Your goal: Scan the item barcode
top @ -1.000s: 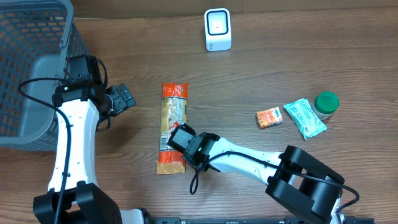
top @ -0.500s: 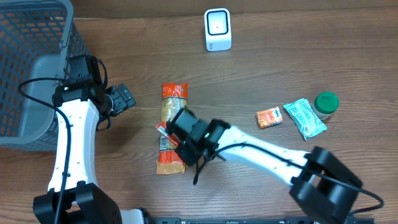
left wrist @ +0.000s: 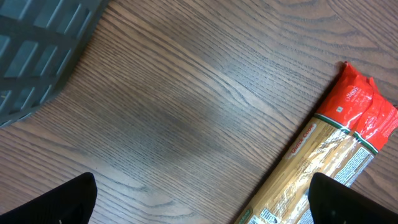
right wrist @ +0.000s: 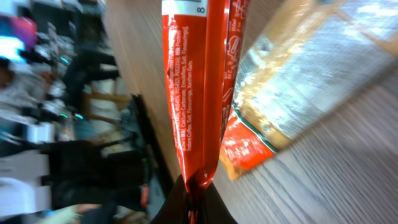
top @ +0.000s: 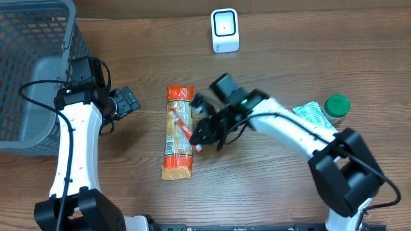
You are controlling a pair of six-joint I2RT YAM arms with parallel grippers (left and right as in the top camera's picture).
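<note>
A: What's red, mid-frame?
B: The slim red foil wrapper, white print. The long clear spaghetti packet has orange-red ends, yellow strands.
A: Right edge?
B: Green-lidded round jar, teal plastic pouch, on the brown wood-grain surface.

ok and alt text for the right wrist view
The right gripper, jaws shut, pinches one end of a narrow red plastic packet that runs up the middle of the frame. Behind it lies a long clear-and-red pasta pack on the brown wooden table.

Top of the red packet beyond the right-wrist view's edge.
</note>
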